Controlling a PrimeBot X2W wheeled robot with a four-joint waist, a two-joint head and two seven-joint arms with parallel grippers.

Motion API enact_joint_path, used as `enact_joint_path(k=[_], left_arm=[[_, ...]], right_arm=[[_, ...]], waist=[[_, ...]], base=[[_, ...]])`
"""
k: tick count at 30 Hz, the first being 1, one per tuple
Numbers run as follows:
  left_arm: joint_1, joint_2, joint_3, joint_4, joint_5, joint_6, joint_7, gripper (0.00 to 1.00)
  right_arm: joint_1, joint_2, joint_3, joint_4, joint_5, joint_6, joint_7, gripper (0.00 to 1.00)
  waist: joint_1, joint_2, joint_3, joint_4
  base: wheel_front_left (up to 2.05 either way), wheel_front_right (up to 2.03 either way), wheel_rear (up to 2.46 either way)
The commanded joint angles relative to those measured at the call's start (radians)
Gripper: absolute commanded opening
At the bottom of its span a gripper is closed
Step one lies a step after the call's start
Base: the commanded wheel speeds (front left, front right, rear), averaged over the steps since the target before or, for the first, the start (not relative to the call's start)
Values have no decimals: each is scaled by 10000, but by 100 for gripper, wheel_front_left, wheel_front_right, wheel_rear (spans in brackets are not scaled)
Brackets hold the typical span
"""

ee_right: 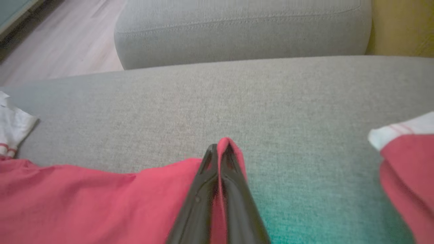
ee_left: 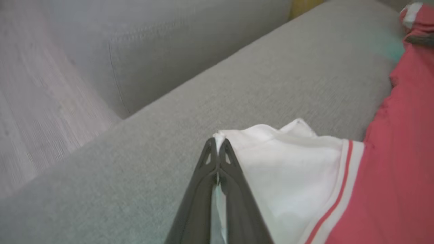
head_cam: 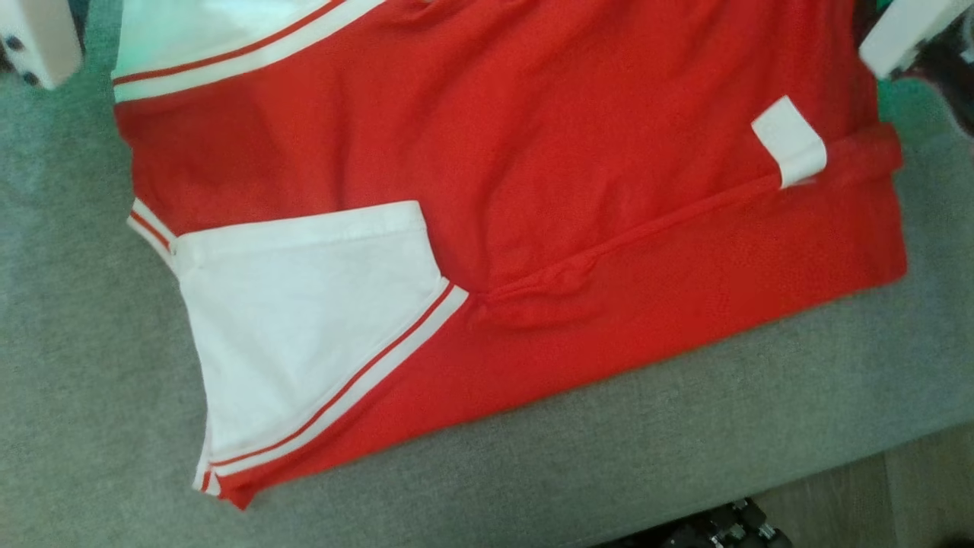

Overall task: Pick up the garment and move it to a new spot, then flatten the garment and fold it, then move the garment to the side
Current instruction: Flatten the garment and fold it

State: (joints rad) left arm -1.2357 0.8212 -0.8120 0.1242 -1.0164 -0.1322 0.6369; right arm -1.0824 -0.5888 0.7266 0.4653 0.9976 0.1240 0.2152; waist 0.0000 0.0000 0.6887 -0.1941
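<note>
The left gripper has its two dark fingers pressed together on the corner of a white sleeve. The right gripper is closed in the same way on a pinch of the red edge of the garment.

The garment lies spread on the grey sofa seat. In the head view its long axis goes from left to right, a little tilted. The end with the sleeves points to the robot's left, and the straight hem with a small white label points to the right.

The cloth is a soft red knit. A second sleeve, white and roughly triangular, is folded onto the near side, bordered by a white band with a thin red stripe. A long raised fold runs across the lower part. The seat is a coarse woven fabric.

In the left wrist view the garment spreads to the right of the fingertips. In the right wrist view it spreads mostly to their left.
</note>
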Motion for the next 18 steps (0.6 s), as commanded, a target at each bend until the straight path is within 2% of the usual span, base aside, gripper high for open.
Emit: enact_joint_path(k=[1, 5, 6, 11, 18], left_arm=[[-785, 589, 459, -359, 199, 16, -622, 0], [-1308, 681, 291, -489, 363, 16, -1893, 0], [-1308, 681, 291, -489, 363, 16, -1893, 0], [-1545, 895, 210, -640, -204, 16, -3030, 0], [-532, 1775, -252, -1651, -961, 16, -4270, 0]], right_arm=[[-43, -353, -269, -225, 367, 67, -304, 0], [122, -701, -556, -626, 1099, 67, -605, 0], [122, -701, -556, -626, 1099, 67, -605, 0], [659, -1543, -755, -1183, 1723, 67, -753, 0], [1869, -2549, -811, -1890, 2297, 67, -696, 0]], waist=[[0, 0, -31, 52], [0, 0, -129, 214], [0, 0, -129, 214], [0, 0, -326, 509], [0, 0, -751, 947]], base=[[0, 0, 0], [0, 0, 0], [0, 0, 0], [0, 0, 0], [0, 0, 0]])
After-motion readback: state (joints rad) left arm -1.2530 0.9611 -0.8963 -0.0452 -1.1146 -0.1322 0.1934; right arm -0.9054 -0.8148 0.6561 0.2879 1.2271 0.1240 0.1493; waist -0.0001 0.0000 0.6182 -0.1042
